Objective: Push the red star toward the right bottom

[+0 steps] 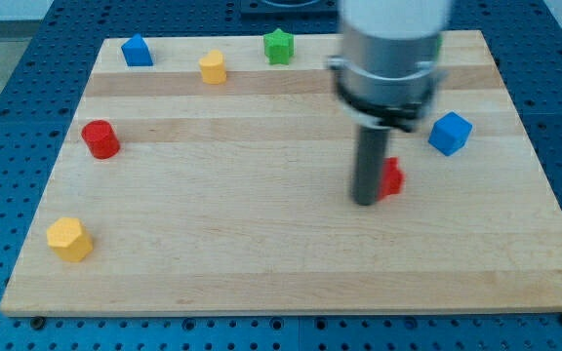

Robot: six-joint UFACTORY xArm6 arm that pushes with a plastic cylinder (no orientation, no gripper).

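Observation:
The red star [392, 177] lies right of the board's middle, mostly hidden behind my rod, so only its right part shows. My tip [366, 201] rests on the board right against the star's left side. The blue cube [450, 133] sits up and to the right of the star.
On the wooden board [261, 263]: a red cylinder [100, 138] at the left, a yellow hexagonal block [69, 239] at the bottom left, a blue house-shaped block [137, 51], a yellow block [213, 67] and a green star [278, 46] along the top.

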